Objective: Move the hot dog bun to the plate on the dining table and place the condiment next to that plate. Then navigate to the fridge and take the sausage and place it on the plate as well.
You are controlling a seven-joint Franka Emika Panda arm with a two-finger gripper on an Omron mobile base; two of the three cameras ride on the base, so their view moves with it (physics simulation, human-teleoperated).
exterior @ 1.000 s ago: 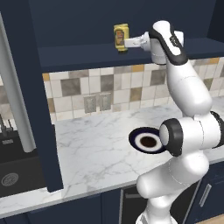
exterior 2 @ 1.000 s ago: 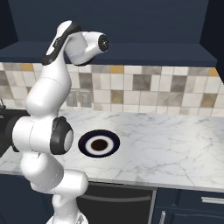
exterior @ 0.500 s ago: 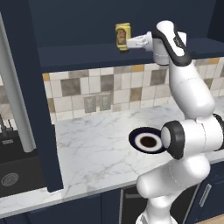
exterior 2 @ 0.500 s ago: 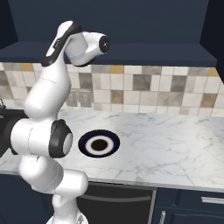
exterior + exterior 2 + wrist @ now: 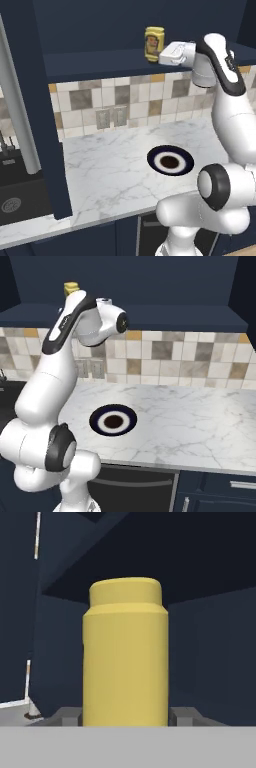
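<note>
**Gripper closed around the upright condiment at the high shelf**

The condiment [image 5: 154,44] is held upright at a dark navy shelf [image 5: 100,59] above the tiled backsplash [image 5: 125,102], its long axis vertical and its cap at the top. In the left base view its orange-red label faces outward; the marks on it are too small to read. In the hand view the bottle [image 5: 125,657] shows a plain yellow side with a slightly narrower cap, and no writing can be seen on that face.

The gripper [image 5: 161,54] reaches in level from the right at shelf height. In the hand view its two grey finger tips [image 5: 67,716] sit tight against either side of the bottle's lower body, so it is clamped on the condiment, whose base looks level with the shelf.

Below, on the marble surface [image 5: 110,170], a navy-rimmed plate [image 5: 170,161] with a white centre and a dark middle lies flat, well apart from the bottle. In the right base view the yellow cap [image 5: 71,288] peeks above the arm's forearm.
</note>
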